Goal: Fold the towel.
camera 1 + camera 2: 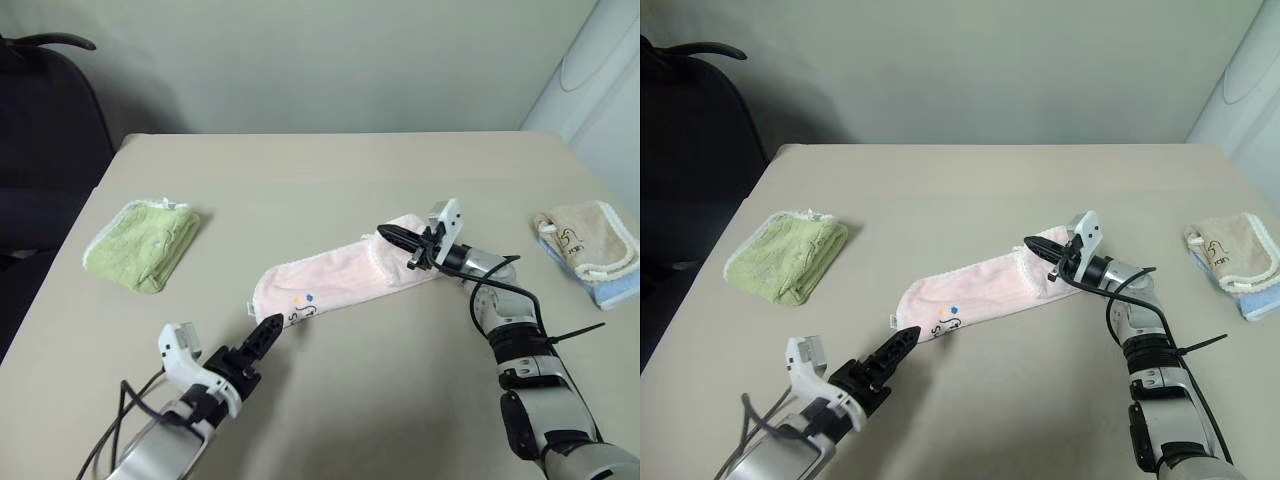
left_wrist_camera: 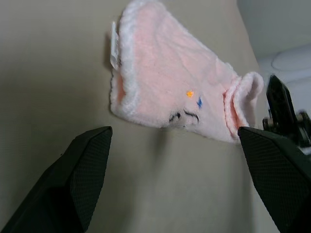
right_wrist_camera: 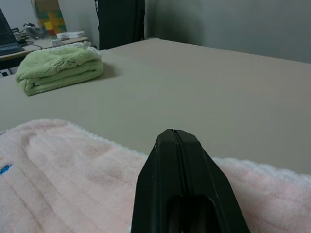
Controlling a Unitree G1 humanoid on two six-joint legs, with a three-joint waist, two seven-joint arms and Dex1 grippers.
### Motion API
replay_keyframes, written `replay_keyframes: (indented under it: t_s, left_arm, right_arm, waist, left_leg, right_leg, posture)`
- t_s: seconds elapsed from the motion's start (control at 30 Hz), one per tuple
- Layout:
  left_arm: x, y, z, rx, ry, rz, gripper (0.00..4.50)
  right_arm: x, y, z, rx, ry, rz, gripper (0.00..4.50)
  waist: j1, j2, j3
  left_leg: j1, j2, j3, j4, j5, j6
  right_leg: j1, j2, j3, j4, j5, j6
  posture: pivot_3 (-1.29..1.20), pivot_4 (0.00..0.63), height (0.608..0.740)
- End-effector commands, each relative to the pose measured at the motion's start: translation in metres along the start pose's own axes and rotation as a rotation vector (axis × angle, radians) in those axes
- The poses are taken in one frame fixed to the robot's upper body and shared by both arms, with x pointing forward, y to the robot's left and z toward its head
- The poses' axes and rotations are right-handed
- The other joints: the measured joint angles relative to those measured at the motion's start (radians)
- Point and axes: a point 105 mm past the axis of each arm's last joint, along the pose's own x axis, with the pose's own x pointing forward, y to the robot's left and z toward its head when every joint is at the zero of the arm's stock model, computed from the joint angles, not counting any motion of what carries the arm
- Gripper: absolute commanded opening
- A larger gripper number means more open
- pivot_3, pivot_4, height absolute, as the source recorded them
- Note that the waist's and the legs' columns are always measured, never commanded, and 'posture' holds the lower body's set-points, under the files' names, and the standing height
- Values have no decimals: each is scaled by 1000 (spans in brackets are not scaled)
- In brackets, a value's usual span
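The towel (image 1: pixel 340 278), pale pink with white edging and a small embroidered mark, lies as a long folded strip slanting across the middle of the table (image 1: pixel 330 180). Its right end curls up off the surface. My right gripper (image 1: pixel 386 234) is shut at that raised end, apparently pinching its corner; in the right wrist view the shut fingers (image 3: pixel 177 170) lie over the pink cloth (image 3: pixel 63 165). My left gripper (image 1: pixel 264 333) is open and empty, just short of the towel's near left end. In the left wrist view its fingers (image 2: pixel 82 170) stand wide apart, clear of the towel (image 2: pixel 170 82).
A folded light green towel (image 1: pixel 142 243) lies at the table's left. A beige towel on blue cloth (image 1: pixel 590 250) sits by the right edge. A dark chair (image 1: pixel 40 150) stands beyond the left edge. A white object (image 1: pixel 600 80) stands at the far right.
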Motion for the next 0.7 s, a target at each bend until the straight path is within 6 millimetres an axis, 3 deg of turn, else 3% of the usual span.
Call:
replay_keyframes:
  t_s: [0.03,0.37,0.47,0.7]
  left_arm:
    - [13,10,0,-95,0,69,4490]
    - [50,19,13,-140,-21,94,4490]
    - [58,16,18,-126,-28,81,3936]
    - [60,9,29,-123,-73,45,1311]
  right_arm:
    - [4,0,24,-38,-83,1,0]
    - [-2,1,30,-49,-104,-25,0]
    - [-5,0,33,-55,-111,-40,0]
    - [-10,-5,35,-63,-114,-68,0]
  waist:
    - [0,1,0]
    - [22,7,0]
    - [26,8,0]
    - [23,8,0]
  left_leg:
    - [0,0,0,0,0,0]
    - [15,-2,1,-1,-5,9]
    - [15,-3,2,-1,-5,8]
    - [15,0,3,-1,-2,-3]
  right_leg:
    - [0,0,0,0,0,0]
    - [14,1,-2,1,-2,-3]
    - [16,1,-5,1,-2,-4]
    - [15,3,-7,0,-3,-6]
  posture:
    - [0,150,740]
    - [0,150,740]
    - [0,150,740]
    - [0,150,740]
